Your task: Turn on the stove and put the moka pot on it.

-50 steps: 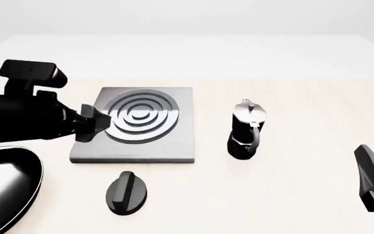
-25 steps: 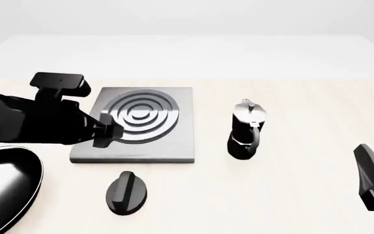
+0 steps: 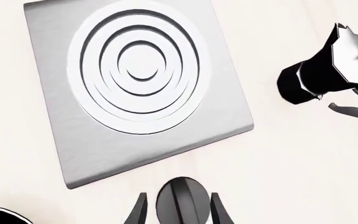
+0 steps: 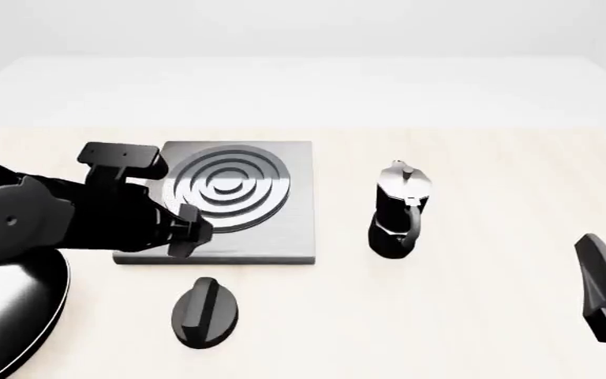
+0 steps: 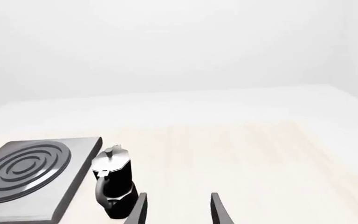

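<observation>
The stove (image 4: pixel 285 230) is a grey metal plate with a ringed burner (image 4: pixel 225 188), left of centre on the table. Its black oval knob (image 4: pixel 205 313) lies on the table just in front of it. The moka pot (image 4: pixel 399 212) stands upright to the right of the plate. My left gripper (image 4: pixel 186 230) hovers open over the plate's front left edge, above and behind the knob. In the left wrist view the knob (image 3: pixel 180 203) shows between the spread fingers (image 3: pixel 138 213). My right gripper (image 4: pixel 592 251) rests open at the front right, well short of the pot (image 5: pixel 113 184).
A round black frying pan (image 4: pixel 6 314) lies at the front left corner, under the left arm. Light wooden tabletop stretches behind the stove and to the right of the pot.
The left arm has swung right and toward the table's front, from the stove's left side to over its front left edge, nearer the knob. The right arm has not moved.
</observation>
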{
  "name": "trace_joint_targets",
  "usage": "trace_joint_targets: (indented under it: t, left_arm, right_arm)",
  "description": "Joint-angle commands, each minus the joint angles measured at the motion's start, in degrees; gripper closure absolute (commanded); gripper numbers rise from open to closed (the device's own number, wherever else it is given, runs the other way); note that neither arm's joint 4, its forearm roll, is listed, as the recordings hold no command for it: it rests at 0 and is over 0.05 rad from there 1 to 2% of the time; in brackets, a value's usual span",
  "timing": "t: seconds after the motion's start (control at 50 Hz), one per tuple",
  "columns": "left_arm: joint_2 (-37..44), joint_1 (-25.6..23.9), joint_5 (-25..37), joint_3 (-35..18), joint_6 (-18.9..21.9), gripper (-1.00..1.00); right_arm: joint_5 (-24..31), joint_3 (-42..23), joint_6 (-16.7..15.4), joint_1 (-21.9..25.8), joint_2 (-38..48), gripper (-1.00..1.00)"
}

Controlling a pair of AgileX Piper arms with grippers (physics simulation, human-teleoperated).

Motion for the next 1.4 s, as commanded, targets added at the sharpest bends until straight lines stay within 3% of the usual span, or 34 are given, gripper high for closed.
trace_joint_targets:
  t: [0.02,0.8,1.4]
  left_arm:
    - [1.15,-1.11,-2.12,1.71,-0.96,-1.00]
    - [9.35,-1.96,-13.33,8.70,-3.99,-1.00]
    - [16.17,-4.53,-19.32,10.55,-7.05,-1.00]
  right_arm:
    - [0.05,0.00,0.45,-0.01,-0.23,-1.00]
    - [2.05,0.00,0.94,-0.92,-2.97,-1.00]
    - [2.24,0.00,1.78,-0.88,-3.37,-1.00]
